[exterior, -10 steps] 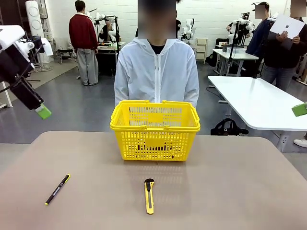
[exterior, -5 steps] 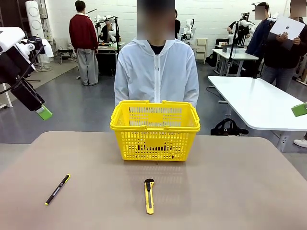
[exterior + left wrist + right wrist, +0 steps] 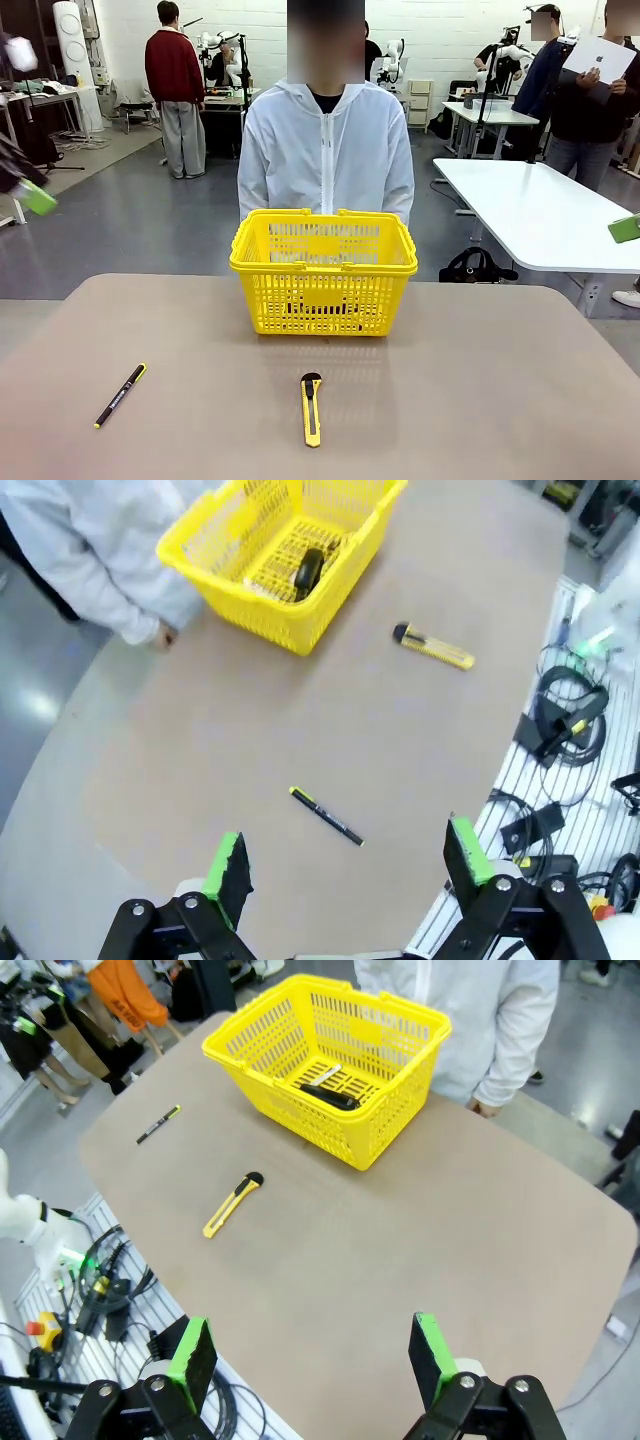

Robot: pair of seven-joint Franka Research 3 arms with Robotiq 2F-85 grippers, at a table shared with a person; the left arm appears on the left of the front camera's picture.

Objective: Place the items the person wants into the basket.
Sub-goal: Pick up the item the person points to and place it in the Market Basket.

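Now both grippers, left and right, hover high with fingers spread wide; the slim black-and-white marker lies inside the yellow lattice plastic basket on the bench.

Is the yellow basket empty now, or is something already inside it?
Not empty. In the right wrist view, the basket holds a slim black-and-white marker on its floor. The left wrist view shows a dark object inside; what it is, I cannot tell.

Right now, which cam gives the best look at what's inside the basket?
Right wrist view: it looks down into the basket and shows the marker lying on the floor beside a dark item. Left wrist view also looks in, but farther off, showing one dark rounded shape. Front view sees the lattice wall side-on, contents unreadable.
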